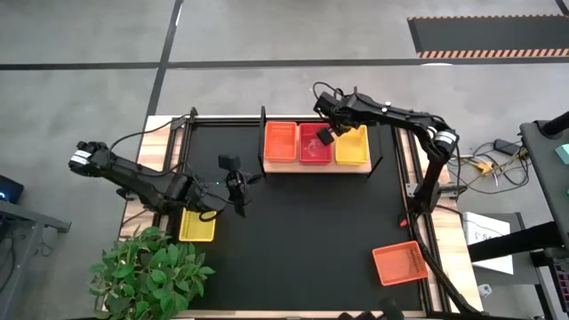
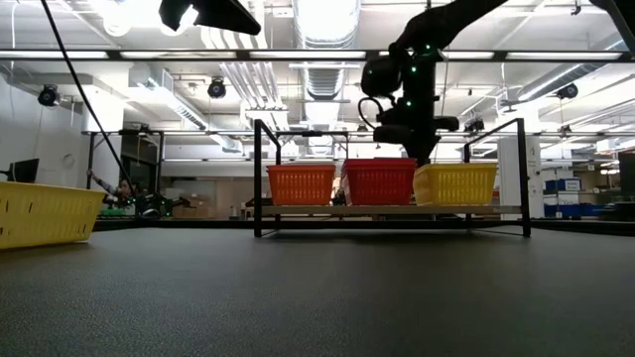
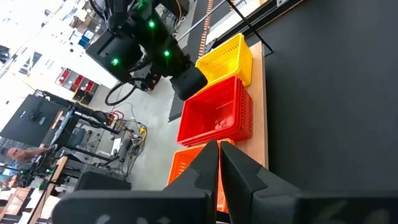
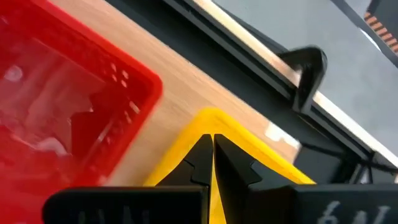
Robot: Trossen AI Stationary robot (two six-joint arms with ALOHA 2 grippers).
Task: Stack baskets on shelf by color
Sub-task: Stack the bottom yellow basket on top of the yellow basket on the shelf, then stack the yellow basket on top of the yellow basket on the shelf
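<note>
The light wooden shelf carries orange, red and yellow baskets. The loose yellow plastic mesh basket lies well off it — just beside the left gripper, jaws closed, empty. The right gripper, also closed, hovers over the shelf.

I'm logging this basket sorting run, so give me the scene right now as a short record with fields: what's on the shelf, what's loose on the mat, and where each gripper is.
shelf: wooden board with black uprights, at the mat's far edge
on shelf, left to right in the high view: orange basket, red basket, yellow basket
loose on mat: yellow basket near the left arm; orange basket at the near right corner
left gripper: shut, empty, over the mat
right gripper: shut, empty, above the shelf between the red and yellow baskets
beside table: green plant
</note>
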